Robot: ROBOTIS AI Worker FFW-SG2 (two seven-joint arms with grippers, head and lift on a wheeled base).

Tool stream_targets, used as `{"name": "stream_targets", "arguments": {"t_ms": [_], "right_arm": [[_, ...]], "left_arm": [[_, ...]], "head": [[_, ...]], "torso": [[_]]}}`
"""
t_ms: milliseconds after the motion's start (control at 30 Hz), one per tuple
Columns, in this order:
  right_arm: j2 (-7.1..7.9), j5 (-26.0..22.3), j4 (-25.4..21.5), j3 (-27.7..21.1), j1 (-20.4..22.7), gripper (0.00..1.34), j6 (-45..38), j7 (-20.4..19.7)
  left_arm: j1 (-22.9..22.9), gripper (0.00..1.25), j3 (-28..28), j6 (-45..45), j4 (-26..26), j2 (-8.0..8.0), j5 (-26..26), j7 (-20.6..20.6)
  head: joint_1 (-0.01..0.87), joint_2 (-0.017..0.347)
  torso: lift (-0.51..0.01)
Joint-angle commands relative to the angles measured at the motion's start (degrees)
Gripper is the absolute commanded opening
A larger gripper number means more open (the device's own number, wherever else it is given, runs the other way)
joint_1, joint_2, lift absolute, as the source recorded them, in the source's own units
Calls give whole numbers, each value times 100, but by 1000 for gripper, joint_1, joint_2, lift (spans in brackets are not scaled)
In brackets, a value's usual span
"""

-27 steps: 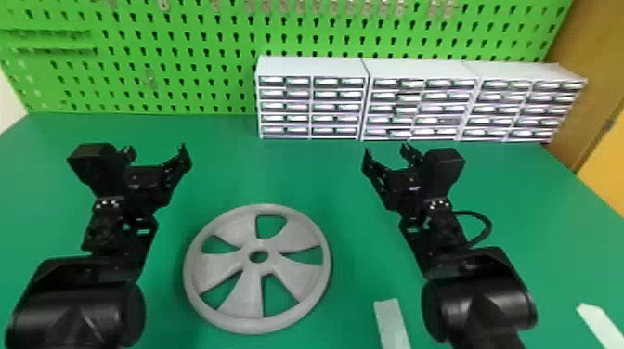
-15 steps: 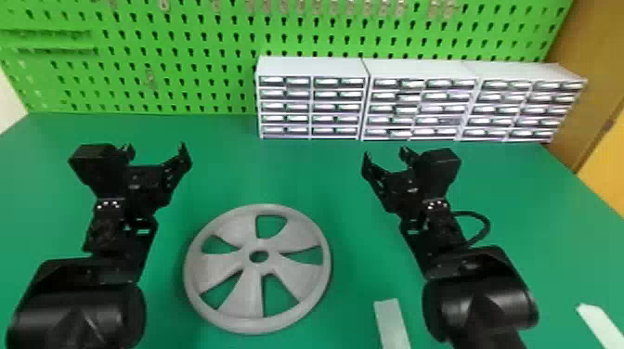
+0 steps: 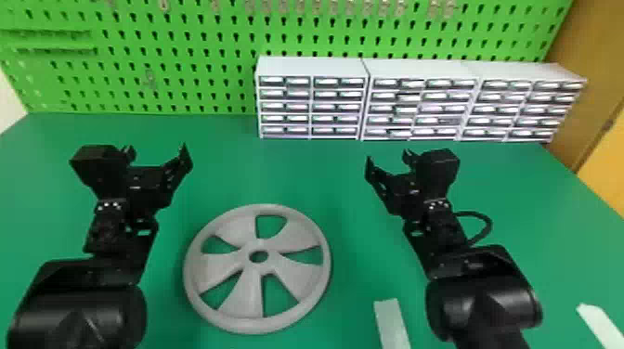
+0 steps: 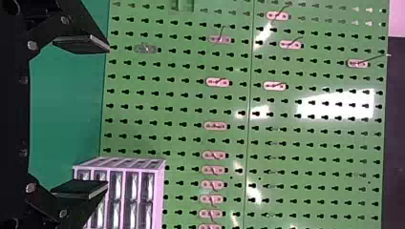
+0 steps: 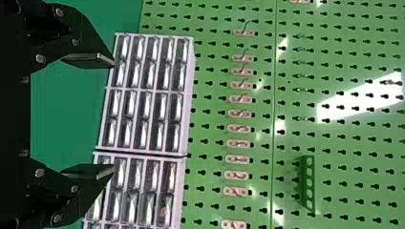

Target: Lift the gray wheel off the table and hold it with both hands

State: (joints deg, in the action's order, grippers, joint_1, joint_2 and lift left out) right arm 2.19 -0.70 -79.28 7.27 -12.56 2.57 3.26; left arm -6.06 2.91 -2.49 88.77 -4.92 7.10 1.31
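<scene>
The gray wheel [image 3: 240,287] lies flat on the green table in the head view, between the two arms and nearer the front. My left gripper [image 3: 157,151] stands open beyond the wheel's left side, touching nothing. Beyond its right side is my right gripper [image 3: 387,160], also open and apart from it. In the left wrist view, the left gripper [image 4: 105,117] has its two fingers wide apart. The right wrist view has the right gripper [image 5: 114,117] with a broad gap between its fingers.
White drawer cabinets [image 3: 311,67] line the table's back edge, against a green pegboard [image 3: 185,88]. A pale strip [image 3: 392,325] lies right of the wheel, and another strip [image 3: 603,325] is near the right front. A black cable loops beside the right arm.
</scene>
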Motion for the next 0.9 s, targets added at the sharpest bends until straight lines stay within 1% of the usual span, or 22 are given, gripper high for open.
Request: {"name": "stream_targets", "arguments": {"t_ms": [0, 733, 800, 867], "right_arm": [[0, 0, 0, 11, -1, 854, -2, -1], [0, -44, -27, 20, -36, 851, -72, 8], [9, -61, -62, 29, -44, 851, -178, 8], [27, -132, -193, 55, -53, 850, -485, -1]], "left_arm": [[0, 983, -1, 3, 0, 0, 28, 0], [0, 983, -1, -6, 26, 0, 81, -8], [0, 983, -1, -6, 26, 0, 81, -8], [0, 983, -10, -6, 26, 0, 81, -8]], "head": [[711, 15], [711, 15], [711, 15], [711, 15]], "torso": [[-98], [-98], [-98], [-98]]}}
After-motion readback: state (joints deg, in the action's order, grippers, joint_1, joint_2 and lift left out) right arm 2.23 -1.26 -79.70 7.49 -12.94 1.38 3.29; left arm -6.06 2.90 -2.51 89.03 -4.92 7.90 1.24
